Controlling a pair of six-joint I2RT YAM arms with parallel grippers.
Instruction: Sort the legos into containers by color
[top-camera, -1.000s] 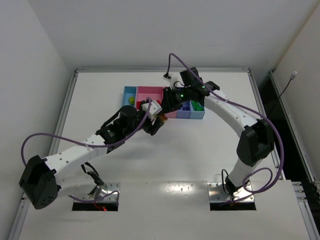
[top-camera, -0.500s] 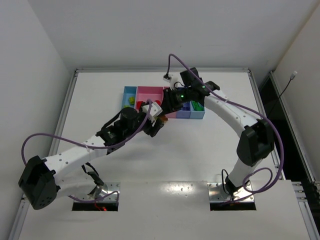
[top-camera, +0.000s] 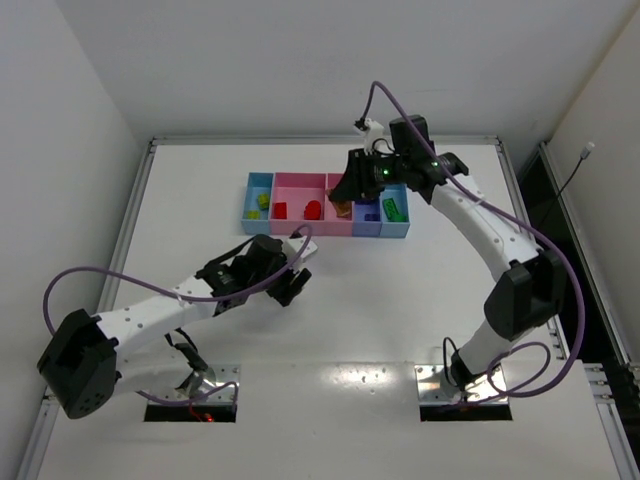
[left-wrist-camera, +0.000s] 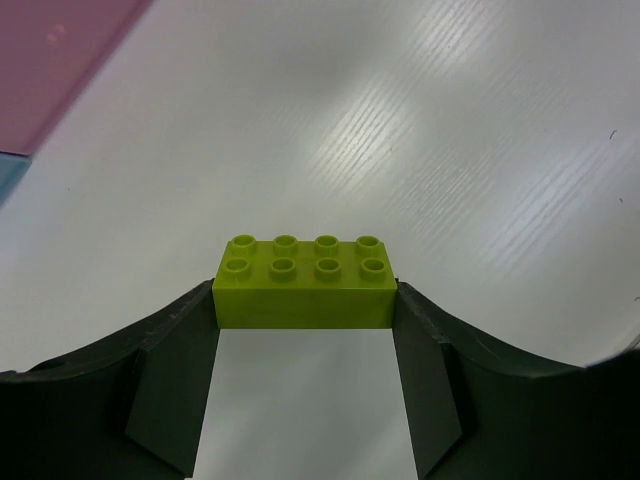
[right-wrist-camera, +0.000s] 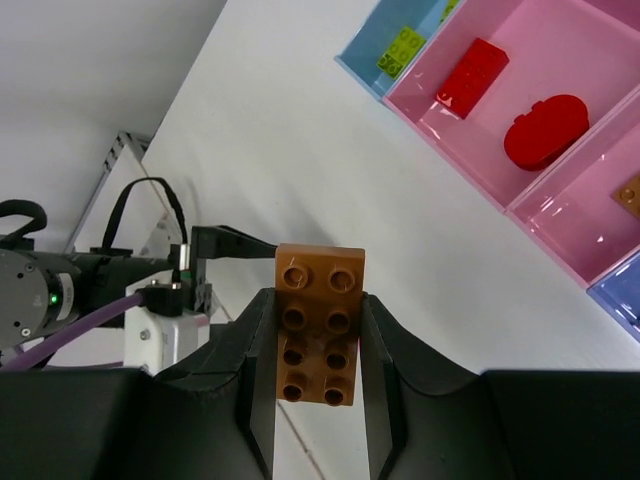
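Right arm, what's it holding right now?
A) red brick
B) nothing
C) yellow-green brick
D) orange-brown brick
D: the right wrist view shows an orange-brown brick clamped in the right gripper; the yellow-green brick is in the left gripper.

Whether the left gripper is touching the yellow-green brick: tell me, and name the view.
Touching. The left wrist view shows the yellow-green brick pressed between both fingers of the left gripper, no gap at either end.

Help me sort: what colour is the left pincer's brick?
The brick is yellow-green, clearest in the left wrist view.
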